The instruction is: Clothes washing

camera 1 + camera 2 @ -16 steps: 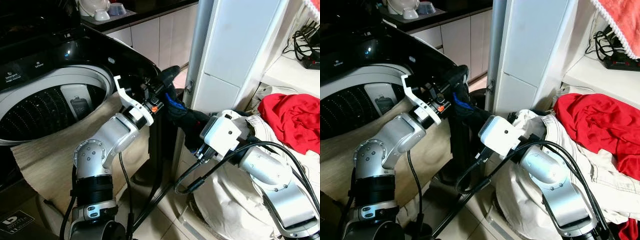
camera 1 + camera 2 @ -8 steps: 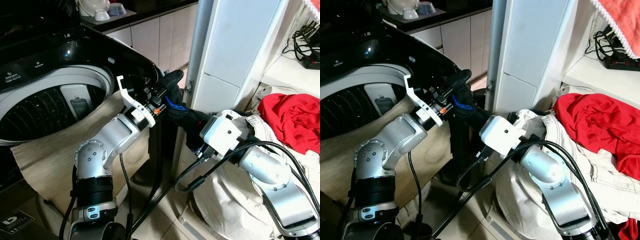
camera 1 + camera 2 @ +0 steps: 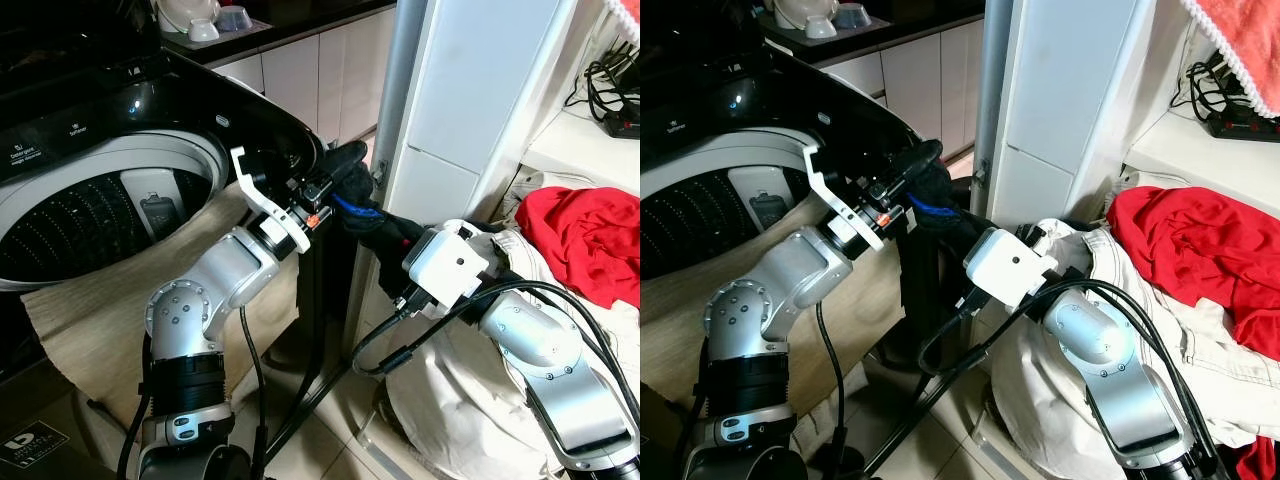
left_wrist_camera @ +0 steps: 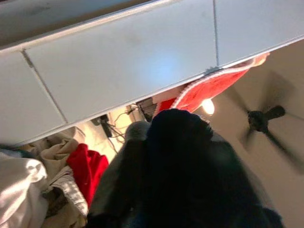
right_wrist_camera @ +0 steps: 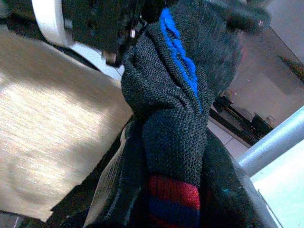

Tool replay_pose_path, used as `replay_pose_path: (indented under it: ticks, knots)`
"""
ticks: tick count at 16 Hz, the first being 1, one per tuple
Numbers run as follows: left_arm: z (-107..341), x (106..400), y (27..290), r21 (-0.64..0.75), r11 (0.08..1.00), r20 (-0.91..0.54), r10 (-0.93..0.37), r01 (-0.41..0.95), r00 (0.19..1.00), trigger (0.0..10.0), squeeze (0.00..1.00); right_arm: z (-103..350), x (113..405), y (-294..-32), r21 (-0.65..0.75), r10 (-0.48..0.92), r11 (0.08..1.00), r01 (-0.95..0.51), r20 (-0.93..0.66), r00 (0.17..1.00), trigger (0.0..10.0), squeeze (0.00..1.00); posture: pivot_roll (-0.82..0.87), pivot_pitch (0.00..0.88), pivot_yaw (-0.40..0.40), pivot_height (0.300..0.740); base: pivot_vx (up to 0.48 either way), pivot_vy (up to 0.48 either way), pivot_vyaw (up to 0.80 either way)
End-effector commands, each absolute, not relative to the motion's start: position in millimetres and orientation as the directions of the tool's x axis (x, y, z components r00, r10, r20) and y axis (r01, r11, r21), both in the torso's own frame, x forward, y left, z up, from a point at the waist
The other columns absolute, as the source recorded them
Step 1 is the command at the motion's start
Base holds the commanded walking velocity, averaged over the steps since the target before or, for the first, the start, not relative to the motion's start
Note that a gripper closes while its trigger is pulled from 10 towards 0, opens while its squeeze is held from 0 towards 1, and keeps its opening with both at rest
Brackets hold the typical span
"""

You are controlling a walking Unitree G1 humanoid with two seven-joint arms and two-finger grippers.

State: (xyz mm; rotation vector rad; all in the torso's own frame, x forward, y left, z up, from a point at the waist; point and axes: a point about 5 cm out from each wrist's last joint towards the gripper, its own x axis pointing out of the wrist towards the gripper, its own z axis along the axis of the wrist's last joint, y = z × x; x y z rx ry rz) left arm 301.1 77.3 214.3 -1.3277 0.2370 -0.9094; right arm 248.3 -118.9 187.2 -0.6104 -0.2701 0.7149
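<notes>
A dark knitted garment [image 3: 375, 215] with a blue stripe [image 5: 178, 52] and a red-and-blue band hangs stretched between my two grippers, just right of the washing machine's corner. My left gripper [image 3: 342, 176] is shut on its upper end, above the machine's black rim. My right gripper [image 3: 398, 262] is shut on its lower end, in front of the white pillar. The top-loading washing machine [image 3: 215, 125] stands open at the left, its perforated drum [image 3: 85, 220] showing. In the left wrist view the dark garment [image 4: 185, 171] covers the fingers.
A beige cloth [image 3: 90, 310] is draped over the machine's front rim. A red garment [image 3: 585, 240] lies on a heap of pale clothes [image 3: 470, 390] at the right. A white pillar [image 3: 470, 110] stands close behind the grippers. Cables [image 3: 310, 390] trail to the floor.
My right gripper has risen a little and shifted right, drawing the dark garment straighter. My left gripper has stayed essentially in place with its end.
</notes>
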Motion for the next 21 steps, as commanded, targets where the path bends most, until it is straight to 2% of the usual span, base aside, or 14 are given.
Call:
replay_pose_path:
  ticks: [1, 3, 4, 5, 6, 9, 10, 12, 13, 14, 16, 18, 20, 21]
  knots:
    - [218.2, 298.6, 75.5, -0.889, -0.047, 0.357, -0.693, 0.455, 0.627, 0.0, 0.0, 190.6, 251.7, -123.0, -0.623, 0.664, 0.602, -0.5, 0.043, 0.746, 0.0, 0.0, -0.18, 0.0, 0.033, 0.74, 0.0, 0.0, 0.0]
    - [218.7, 301.5, 77.2, -0.885, -0.008, 0.344, -0.686, 0.466, 0.642, 0.0, 0.0, 190.9, 252.2, -122.9, -0.624, 0.664, 0.602, -0.499, 0.044, 0.746, 0.0, 0.0, -0.17, 0.0, 0.032, 0.74, 0.0, 0.0, 0.0]
    - [219.3, 303.7, 78.4, -0.881, 0.032, 0.326, -0.682, 0.472, 0.655, 0.0, 0.0, 191.2, 252.3, -122.8, -0.619, 0.664, 0.605, -0.5, 0.046, 0.746, 0.7, 0.0, -0.17, 0.0, 0.032, 0.74, 0.0, 0.0, 0.0]
    - [222.2, 306.4, 80.3, -0.87, 0.079, 0.311, -0.677, 0.486, 0.667, 0.0, 0.0, 192.4, 252.6, -122.9, -0.61, 0.661, 0.616, -0.498, 0.056, 0.748, 7.3, 0.0, -0.17, 0.0, 0.032, 0.74, 0.0, 0.0, 0.0]
    - [225.8, 308.6, 82.8, -0.862, 0.106, 0.308, -0.668, 0.495, 0.678, 0.0, 0.0, 193.5, 252.0, -121.6, -0.587, 0.673, 0.623, -0.516, 0.066, 0.737, 10.0, 1.0, -0.17, 0.0, 0.032, 0.74, 0.0, 0.0, 0.0]
    - [239.4, 316.5, 95.4, -0.818, 0.203, 0.317, -0.622, 0.538, 0.716, 0.0, 0.0, 196.3, 252.0, -121.2, -0.574, 0.673, 0.635, -0.517, 0.082, 0.735, 10.0, 1.0, -0.17, 0.0, 0.033, 0.74, 0.0, 0.0, 0.0]
    - [241.7, 328.1, 115.5, -0.699, 0.484, 0.245, -0.53, 0.526, 0.812, 0.0, 0.0, 197.5, 251.9, -121.1, -0.582, 0.672, 0.632, -0.511, 0.083, 0.736, 10.0, 0.0, -0.17, 0.0, 0.033, 0.74, 0.0, 0.0, 0.0]
    - [243.3, 337.7, 137.5, -0.573, 0.689, 0.204, -0.404, 0.444, 0.892, 0.0, 0.0, 197.3, 251.0, -119.9, -0.586, 0.68, 0.622, -0.52, 0.075, 0.729, 10.0, 0.0, -0.17, 0.0, 0.033, 0.74, 0.0, 0.0, 0.0]
    - [257.9, 348.7, 173.4, -0.372, 0.896, 0.234, -0.162, 0.242, 0.959, 0.0, 0.0, 194.3, 249.1, -116.8, -0.585, 0.7, 0.599, -0.546, 0.053, 0.712, 10.0, 0.0, -0.17, 0.0, 0.032, 0.74, 0.0, 0.0, 0.0]
    - [267.0, 352.6, 191.7, -0.287, 0.949, 0.262, -0.05, 0.127, 0.964, 0.0, 0.0, 193.0, 247.9, -114.1, -0.579, 0.713, 0.589, -0.565, 0.043, 0.699, 10.0, 0.0, -0.16, 0.0, 0.029, 0.74, 0.0, 0.0, 0.0]
    - [277.8, 356.8, 216.7, -0.213, 0.977, 0.3, 0.09, -0.025, 0.95, 0.0, 0.0, 193.3, 246.6, -108.3, -0.57, 0.731, 0.576, -0.586, 0.039, 0.681, 10.0, 0.0, -0.16, 0.0, 0.031, 0.74, 0.0, 0.0, 0.0]
    - [281.9, 360.9, 222.0, -0.213, 0.977, 0.32, 0.079, -0.009, 0.944, 0.0, 0.0, 195.6, 247.9, -106.3, -0.573, 0.727, 0.583, -0.576, 0.052, 0.684, 10.0, 0.0, -0.17, 0.0, 0.033, 0.74, 0.0, 0.0, 0.0]
    - [281.8, 361.9, 209.6, -0.213, 0.974, 0.349, 0.002, 0.078, 0.937, 0.0, 0.0, 198.5, 250.4, -108.2, -0.575, 0.711, 0.602, -0.555, 0.068, 0.7, 10.0, 0.0, -0.17, 0.0, 0.034, 0.74, 0.0, 0.0, 0.0]
    - [277.6, 364.5, 208.5, -0.178, 0.983, 0.344, 0.017, 0.048, 0.939, 0.0, 0.0, 201.7, 252.1, -110.0, -0.575, 0.697, 0.619, -0.535, 0.088, 0.711, 10.0, 0.0, -0.17, 0.0, 0.032, 0.74, 0.0, 0.0, 0.0]
